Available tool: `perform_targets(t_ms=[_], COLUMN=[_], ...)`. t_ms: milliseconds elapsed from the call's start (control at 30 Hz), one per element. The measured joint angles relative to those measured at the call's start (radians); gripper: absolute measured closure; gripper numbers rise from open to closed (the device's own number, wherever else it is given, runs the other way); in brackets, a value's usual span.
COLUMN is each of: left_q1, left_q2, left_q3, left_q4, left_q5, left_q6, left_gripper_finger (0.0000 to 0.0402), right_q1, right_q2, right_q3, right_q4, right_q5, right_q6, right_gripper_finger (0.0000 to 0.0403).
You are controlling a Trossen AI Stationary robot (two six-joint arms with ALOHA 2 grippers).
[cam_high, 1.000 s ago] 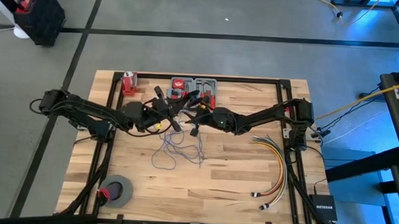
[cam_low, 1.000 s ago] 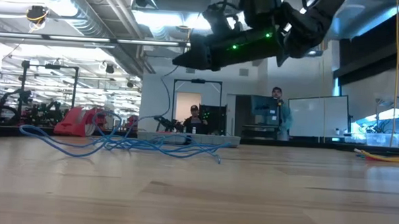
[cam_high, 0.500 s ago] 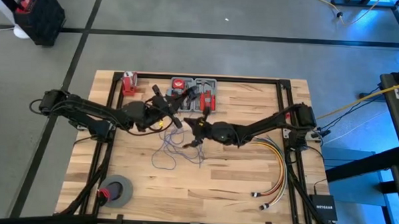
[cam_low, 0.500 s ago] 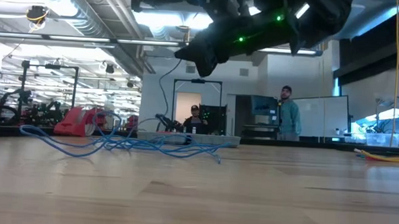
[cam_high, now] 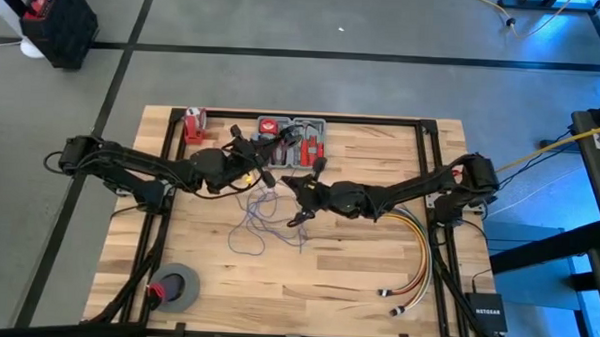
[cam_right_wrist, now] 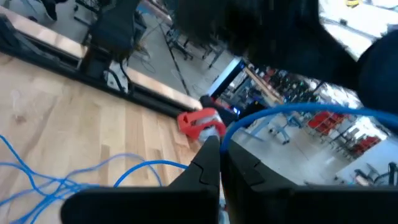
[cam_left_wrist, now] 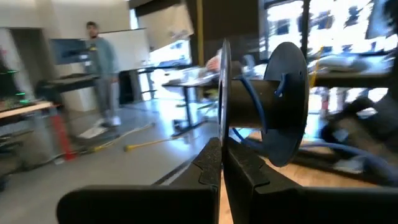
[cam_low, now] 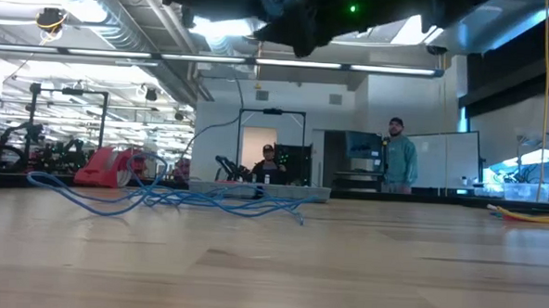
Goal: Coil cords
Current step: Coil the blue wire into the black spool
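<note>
Your right claw, pinched on a strand, is held high above the loose blue cords at the table's centre; your left claw, clamped on a spool, hovers upper left of them.

The tabletop is pale wood in butcher-block strips, smooth with a soft sheen. The cords look like thin blue plastic-sheathed wire, slightly glossy. The spool is matt black plastic. The left pincer has matt black fingers. The floor is dull grey concrete.
</note>
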Motion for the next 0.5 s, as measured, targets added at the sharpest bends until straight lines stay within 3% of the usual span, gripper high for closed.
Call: perform_targets(t_ms=[67, 167, 333, 500], left_q1=[0.0, 0.0, 0.006, 0.014], left_q2=[0.0, 0.0, 0.0, 0.003], left_q3=[0.0, 0.0, 0.0, 0.0], left_q4=[0.017, 0.042, 0.066, 0.076], left_q5=[0.066, 0.146, 0.151, 0.141], left_q6=[-0.025, -0.055, -0.062, -0.07], left_gripper_finger=[0.04, 0.04, 0.04, 0.04], right_q1=[-0.013, -0.039, -0.066, -0.062], right_q2=[0.0, 0.004, 0.029, 0.031], right_q3=[0.0, 0.0, 0.0, 0.033], right_q4=[-0.035, -0.091, -0.06, -0.085], right_q5=[-0.014, -0.119, -0.313, -0.375], right_q6=[0.027, 0.118, 0.23, 0.237], right_gripper_finger=[0.0399, 0.04, 0.04, 0.0399])
